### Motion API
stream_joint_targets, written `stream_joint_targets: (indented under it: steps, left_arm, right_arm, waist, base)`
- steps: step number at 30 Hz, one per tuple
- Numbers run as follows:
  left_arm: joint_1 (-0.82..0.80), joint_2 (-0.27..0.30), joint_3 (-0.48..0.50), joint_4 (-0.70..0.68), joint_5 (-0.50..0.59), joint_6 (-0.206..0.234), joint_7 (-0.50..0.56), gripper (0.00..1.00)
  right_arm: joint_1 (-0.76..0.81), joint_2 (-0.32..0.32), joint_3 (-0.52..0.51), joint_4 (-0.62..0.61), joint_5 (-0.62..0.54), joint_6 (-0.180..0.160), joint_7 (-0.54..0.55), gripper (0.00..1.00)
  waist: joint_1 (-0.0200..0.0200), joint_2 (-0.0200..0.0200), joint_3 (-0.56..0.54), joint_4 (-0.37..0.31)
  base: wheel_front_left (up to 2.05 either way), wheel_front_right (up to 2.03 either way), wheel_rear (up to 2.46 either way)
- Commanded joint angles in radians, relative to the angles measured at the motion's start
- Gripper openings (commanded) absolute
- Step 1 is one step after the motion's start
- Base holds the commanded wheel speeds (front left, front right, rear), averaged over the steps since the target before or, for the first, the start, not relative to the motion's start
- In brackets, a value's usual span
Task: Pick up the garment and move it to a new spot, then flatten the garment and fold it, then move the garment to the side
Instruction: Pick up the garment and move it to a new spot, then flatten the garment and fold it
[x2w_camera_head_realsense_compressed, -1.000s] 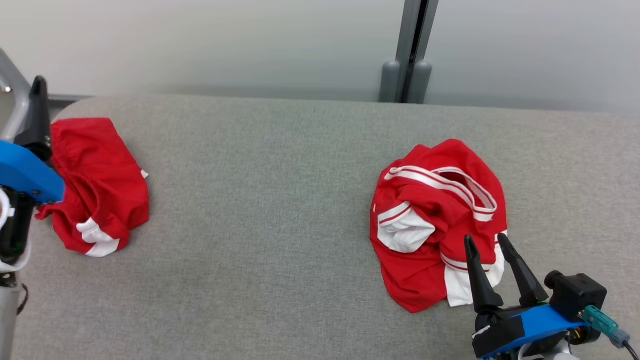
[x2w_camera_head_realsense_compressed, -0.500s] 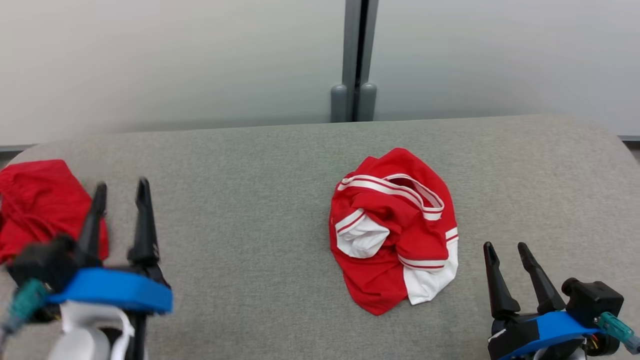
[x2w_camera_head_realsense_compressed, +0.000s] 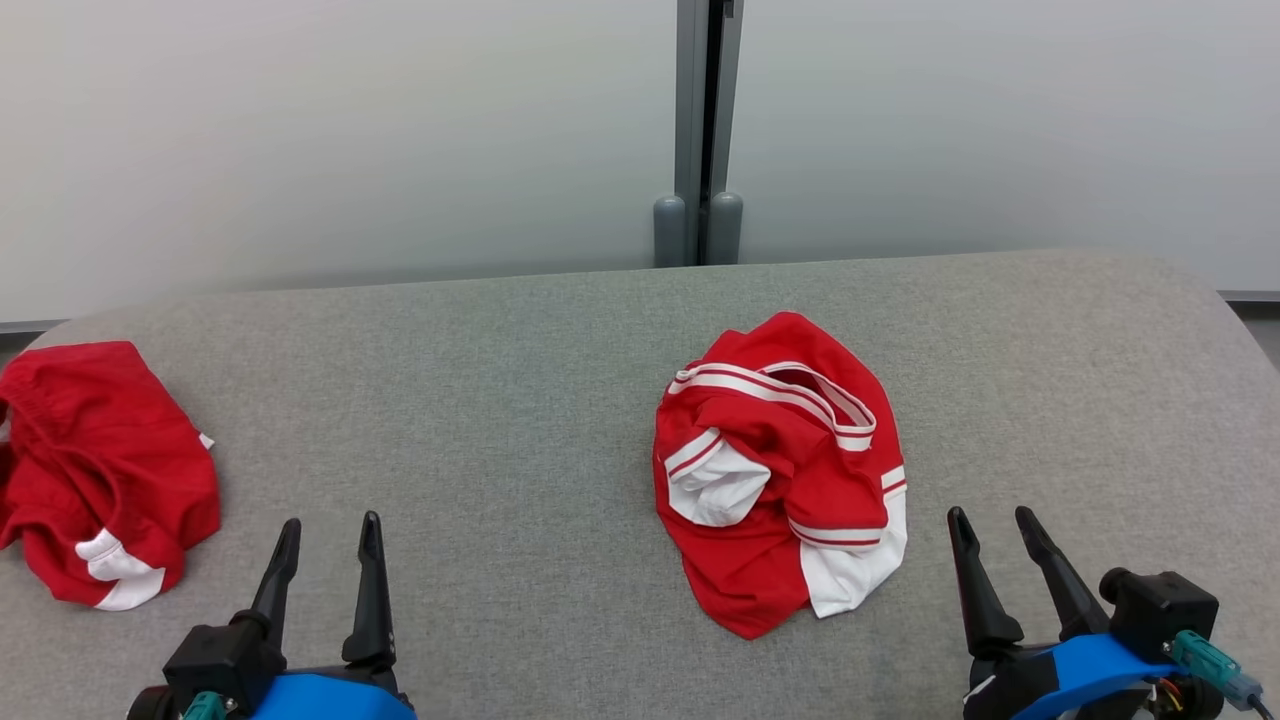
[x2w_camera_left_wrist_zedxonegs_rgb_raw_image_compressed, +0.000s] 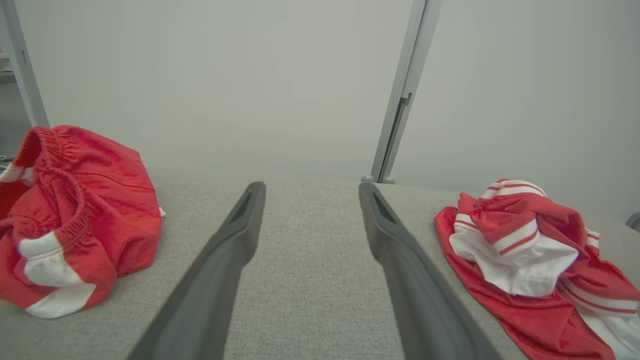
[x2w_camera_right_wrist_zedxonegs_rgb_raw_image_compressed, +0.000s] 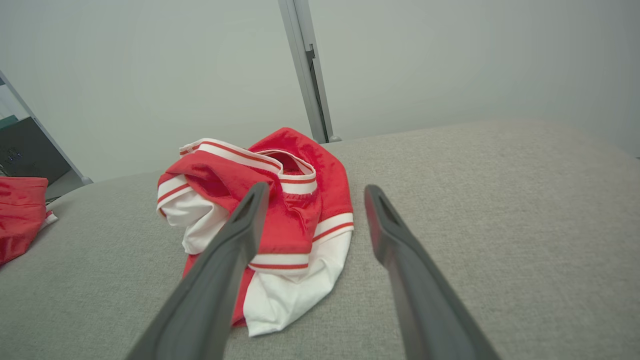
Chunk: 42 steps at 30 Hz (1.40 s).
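Garment (x2w_camera_head_realsense_compressed: 780, 470) — red, white-striped — is seen crumpled on the grey surface (x2w_camera_head_realsense_compressed: 500, 400), near the right gripper (x2w_camera_head_realsense_compressed: 990, 513). That and the left gripper (x2w_camera_head_realsense_compressed: 331, 520) are spread wide, nothing held. Only a loose top fold could be pinched, so the heap might be dragged, not lifted

The garment (x2w_camera_head_realsense_compressed: 780, 470) lies on the desk (x2w_camera_head_realsense_compressed: 500, 400), right of centre; a second garment (x2w_camera_head_realsense_compressed: 100, 470) lies at its far left, well apart. At the near edge, the left end effector (x2w_camera_head_realsense_compressed: 330, 522) sits between them and the right end effector (x2w_camera_head_realsense_compressed: 990, 512) right of the garment. A post (x2w_camera_head_realsense_compressed: 700, 130) stands behind.
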Motion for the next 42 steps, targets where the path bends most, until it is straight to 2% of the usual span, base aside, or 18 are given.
stream_joint_targets:
  steps: [1,12,29,35,42]
  left_arm:
    - [0.006,-0.007,0.007,0.026,0.007,0.004,-0.006,1.0]
    - [-0.003,-0.034,0.032,0.128,0.022,0.016,-0.006,1.0]
    - [-0.029,-0.03,0.029,0.108,0.041,0.006,-0.006,1.0]
    - [-0.053,-0.023,0.027,0.099,0.049,0.0,-0.006,1.0]
    - [-0.08,-0.027,0.017,0.088,0.063,-0.007,-0.006,1.0]
  right_arm:
    - [0.007,-0.005,0.0,0.007,0.002,0.0,0.003,1.0]
    - [0.011,-0.005,-0.007,0.02,0.013,0.0,0.017,1.0]
    - [-0.023,-0.005,-0.02,0.015,0.004,0.0,0.029,1.0]
    - [-0.117,-0.005,-0.028,0.016,-0.024,0.0,0.091,1.0]
    - [-0.247,-0.004,-0.081,0.15,-0.081,0.0,0.206,1.0]
  waist:
    - [0.0001,0.0,-0.003,0.005]
    - [0.0001,0.0,-0.011,0.028]
    - [0.0001,0.0,0.006,0.044]
    - [0.0001,0.0,0.041,0.061]
    - [0.0001,0.0,0.077,0.095]
  base:
    - [0.0,0.0,0.0]
    - [0.0,0.0,0.0]
    - [0.0,0.0,0.0]
    - [0.0,0.0,0.0]
    - [0.0,0.0,0.0]
